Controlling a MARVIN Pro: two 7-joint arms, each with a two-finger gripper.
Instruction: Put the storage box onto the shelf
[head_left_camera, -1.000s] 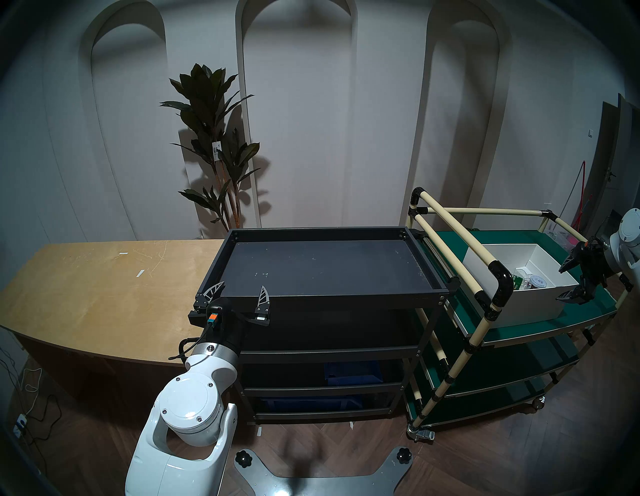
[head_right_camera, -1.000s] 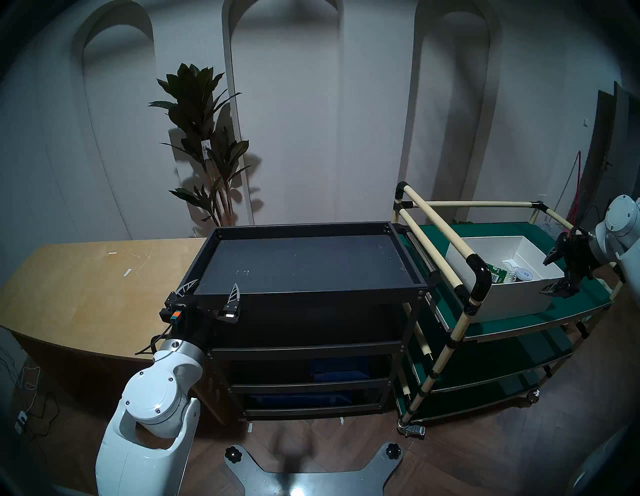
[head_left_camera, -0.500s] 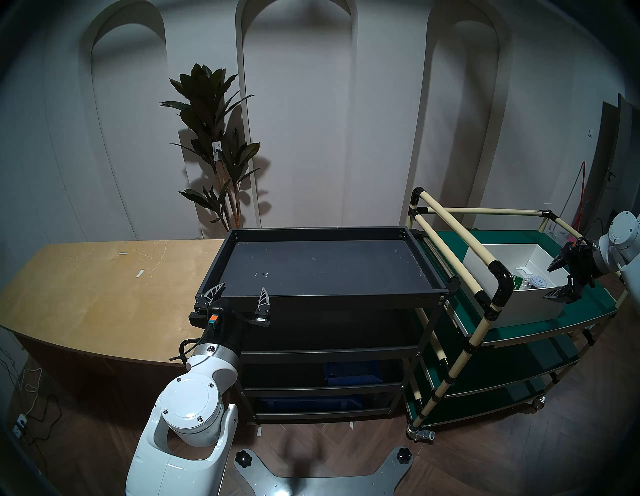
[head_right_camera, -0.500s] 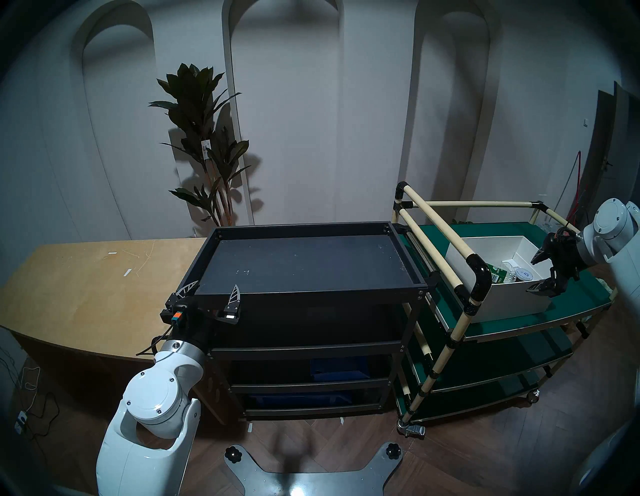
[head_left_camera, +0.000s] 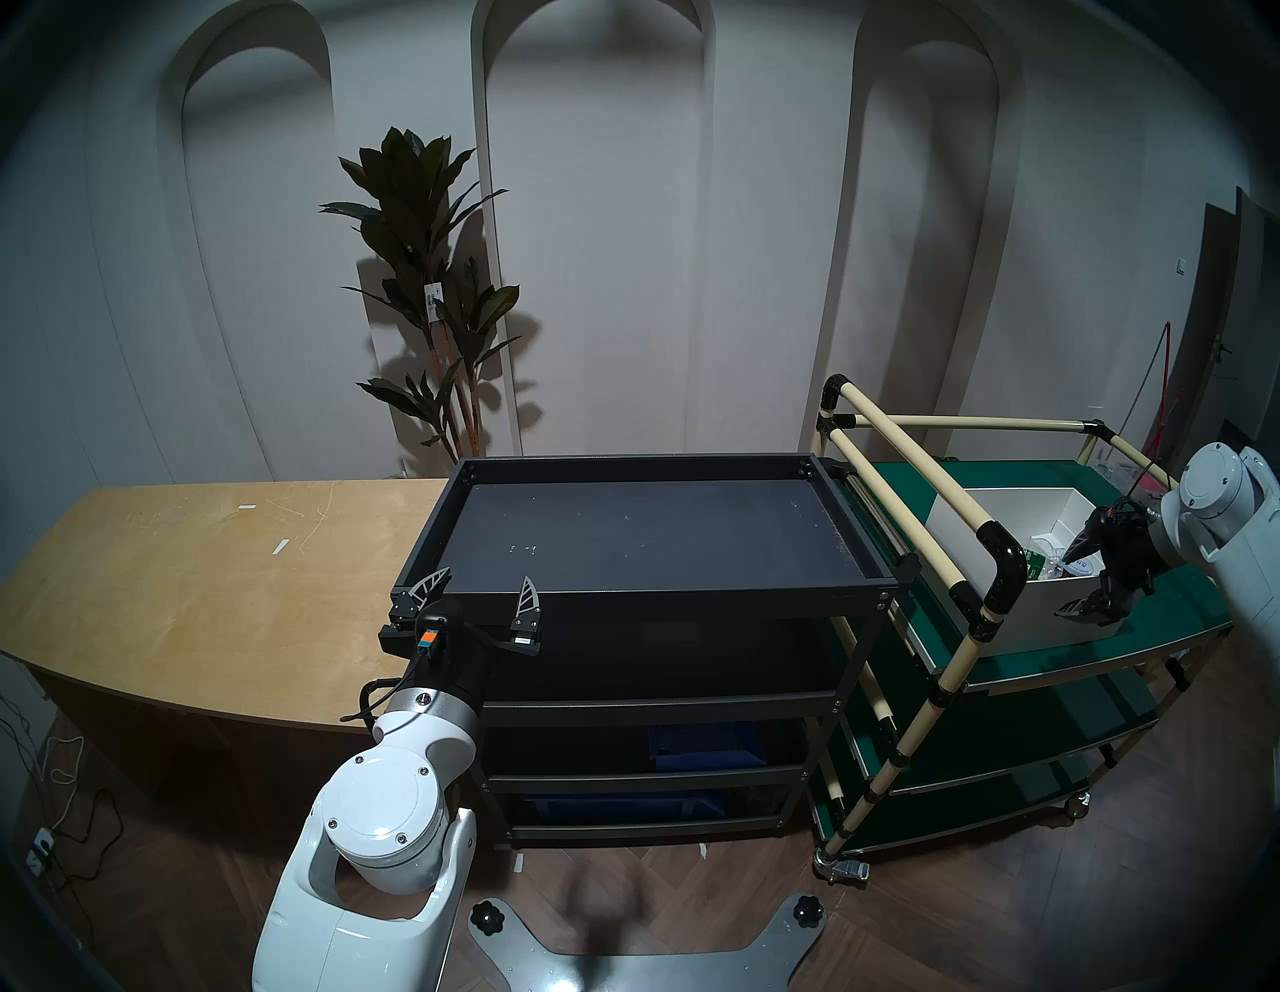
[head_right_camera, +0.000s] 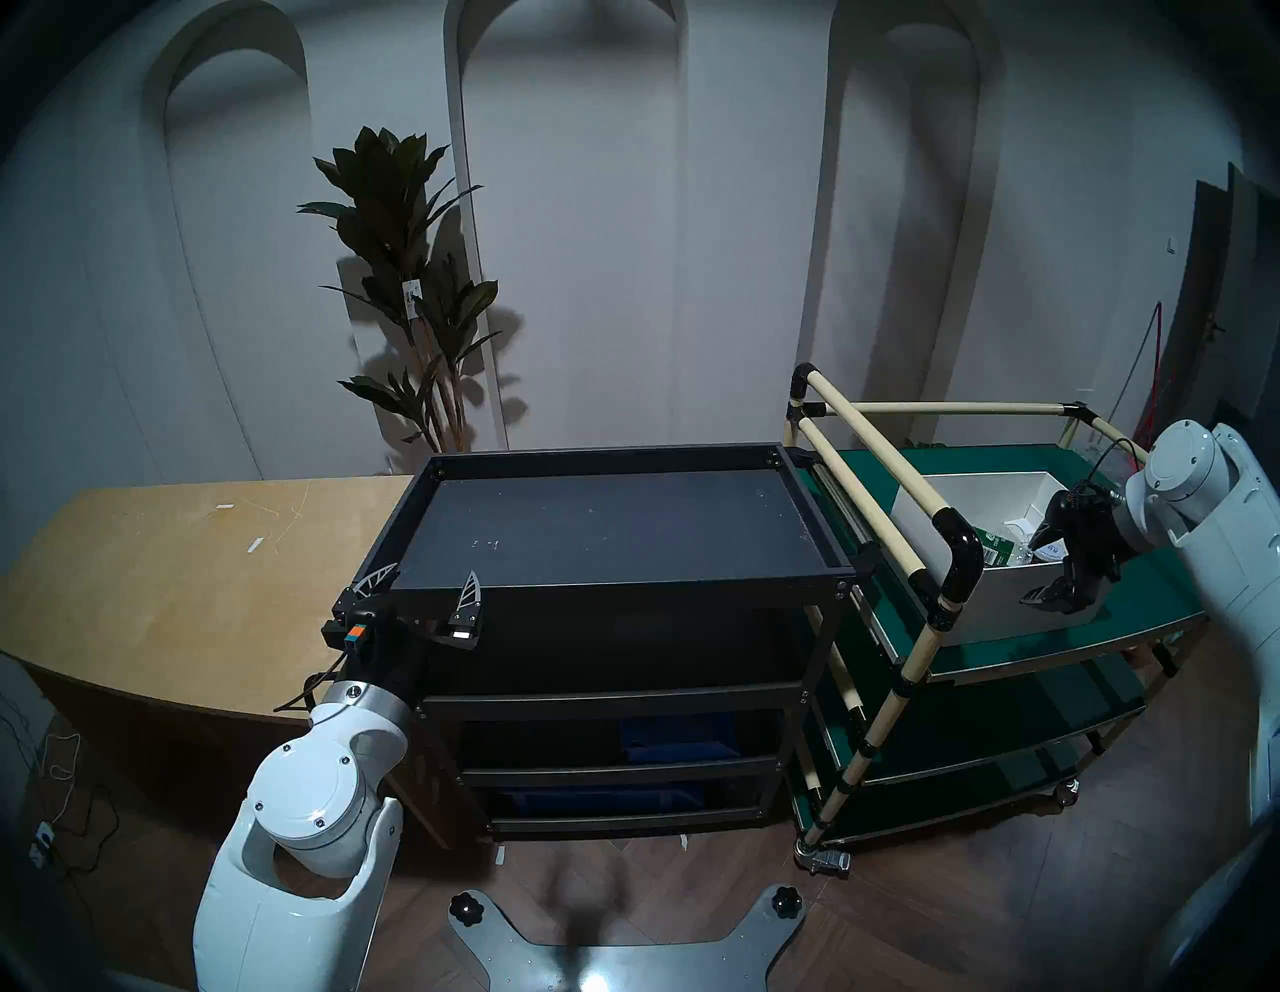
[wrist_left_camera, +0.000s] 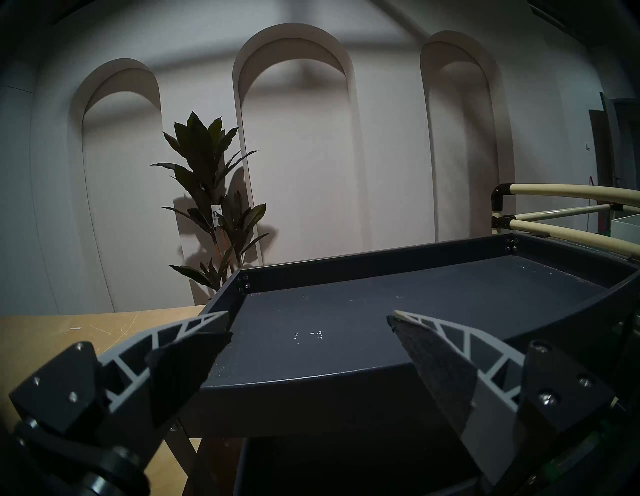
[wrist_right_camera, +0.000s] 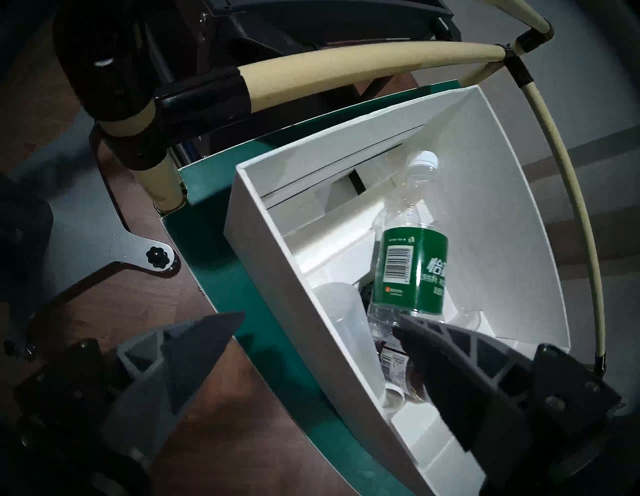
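The white lidless storage box (head_left_camera: 1039, 616) stands on the green top deck of a pipe cart, right of the black shelf (head_left_camera: 651, 603); it also shows in the head right view (head_right_camera: 1004, 603). My right gripper (head_left_camera: 1067, 583) is open at the box's near right end. In the right wrist view the gripper (wrist_right_camera: 318, 322) straddles the box's near wall (wrist_right_camera: 277, 242), with one finger inside and one outside. My left gripper (head_left_camera: 486, 572) is open and empty at the front left corner of the shelf's top tray (wrist_left_camera: 381, 256).
The cart (head_left_camera: 1080, 651) has cream pipe rails around the box. A green-labelled bottle (wrist_right_camera: 412, 273) and other small items lie in the box. A wooden table (head_left_camera: 208, 589) stands left of the shelf. Blue bins (head_left_camera: 706, 748) sit on lower tiers. A plant (head_left_camera: 429, 277) stands behind.
My right gripper has moved left, from beyond the box's right end to over its near wall, still open. The left arm has not moved.
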